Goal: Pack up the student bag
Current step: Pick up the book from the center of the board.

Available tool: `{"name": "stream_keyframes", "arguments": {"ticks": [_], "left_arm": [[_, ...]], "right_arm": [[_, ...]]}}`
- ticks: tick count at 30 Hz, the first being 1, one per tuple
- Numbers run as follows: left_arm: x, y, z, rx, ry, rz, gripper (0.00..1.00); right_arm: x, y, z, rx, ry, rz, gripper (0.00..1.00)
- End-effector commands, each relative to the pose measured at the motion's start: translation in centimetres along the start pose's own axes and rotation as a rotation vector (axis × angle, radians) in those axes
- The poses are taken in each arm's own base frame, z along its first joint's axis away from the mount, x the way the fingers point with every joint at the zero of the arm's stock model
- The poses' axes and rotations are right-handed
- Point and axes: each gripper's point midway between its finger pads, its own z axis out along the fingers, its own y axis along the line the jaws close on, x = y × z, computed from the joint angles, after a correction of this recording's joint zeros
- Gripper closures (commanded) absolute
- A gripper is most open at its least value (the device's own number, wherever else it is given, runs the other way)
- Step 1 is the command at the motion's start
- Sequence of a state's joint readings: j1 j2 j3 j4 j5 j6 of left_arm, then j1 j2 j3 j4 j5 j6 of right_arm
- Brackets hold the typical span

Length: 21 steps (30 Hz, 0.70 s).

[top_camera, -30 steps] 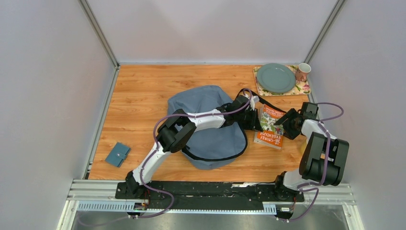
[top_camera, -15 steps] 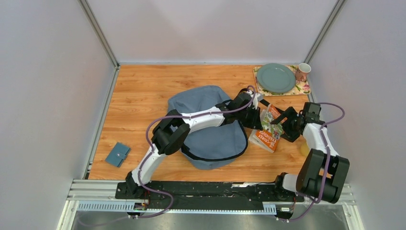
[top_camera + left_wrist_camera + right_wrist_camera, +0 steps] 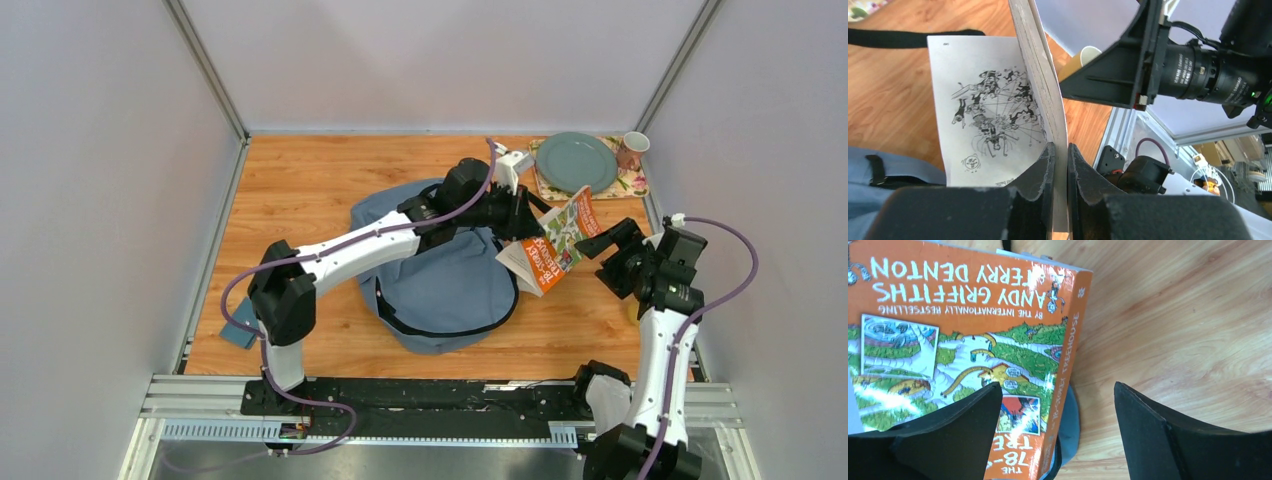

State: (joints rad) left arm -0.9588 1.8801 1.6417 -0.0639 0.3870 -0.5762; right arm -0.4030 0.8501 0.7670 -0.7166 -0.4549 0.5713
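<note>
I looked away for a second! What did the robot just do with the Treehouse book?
The left hand, pinching the Treehouse book, lifted it off the table and tipped it up at the backpack's edge. The right hand, open, drew back from it. The backpack, plate and mug stayed put.

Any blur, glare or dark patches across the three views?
Top external: evenly lit, sharp throughout. Left wrist: left claw blurred up close, the drawn page of the book crisp. Right wrist: cover text readable, pale glare streak at its left, right claw dark and soft-edged.
</note>
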Motion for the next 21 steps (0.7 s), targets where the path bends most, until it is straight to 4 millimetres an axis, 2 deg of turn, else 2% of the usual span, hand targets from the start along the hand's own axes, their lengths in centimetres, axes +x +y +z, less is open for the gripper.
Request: {"name": "stream_keyframes", "arguments": {"ticks": [1,3,4,5,10,11,13,18,21], "left_arm": [[-6.0,-3.9,-3.9,0.093,-0.194,0.097,1.00],[-6.5,-4.2,-5.2,0.105,-0.229,0.102,1.00],[-5.9,-3.9,-5.4,0.110,-0.224,0.086,1.00],[-6.5,-4.5,-6.2,0.123,-0.247,0.093,1.00],[-7.4,-5.6,-8.1,0.195,-0.291,0.106,1.00],[-7.0,-5.4,-8.6,0.202,-0.296,0.095,1.00],[-7.5,-6.2,-9.4,0.245,-0.336,0.089,1.00],[-8.3,-7.1,-10.9,0.289,-0.375,0.091,1.00],[-8.6,-7.7,-11.4,0.316,-0.394,0.087,1.00]], "right_arm": [[-0.2,3.5,-3.3,-0.117,-0.047,-0.024,0.14],[0.0,4.7,-4.1,-0.172,-0.044,-0.021,0.14],[-0.1,5.4,-4.6,-0.207,-0.056,-0.032,0.14],[0.3,6.3,-4.9,-0.253,-0.037,-0.029,0.14],[0.5,9.1,-5.6,-0.433,-0.018,-0.006,0.13],[1.1,9.2,-5.4,-0.462,0.009,0.009,0.13],[1.0,9.7,-5.6,-0.503,0.003,0.027,0.13],[1.8,8.7,-5.1,-0.471,0.021,0.016,0.12],[2.2,9.0,-5.2,-0.502,0.046,0.014,0.12]]}}
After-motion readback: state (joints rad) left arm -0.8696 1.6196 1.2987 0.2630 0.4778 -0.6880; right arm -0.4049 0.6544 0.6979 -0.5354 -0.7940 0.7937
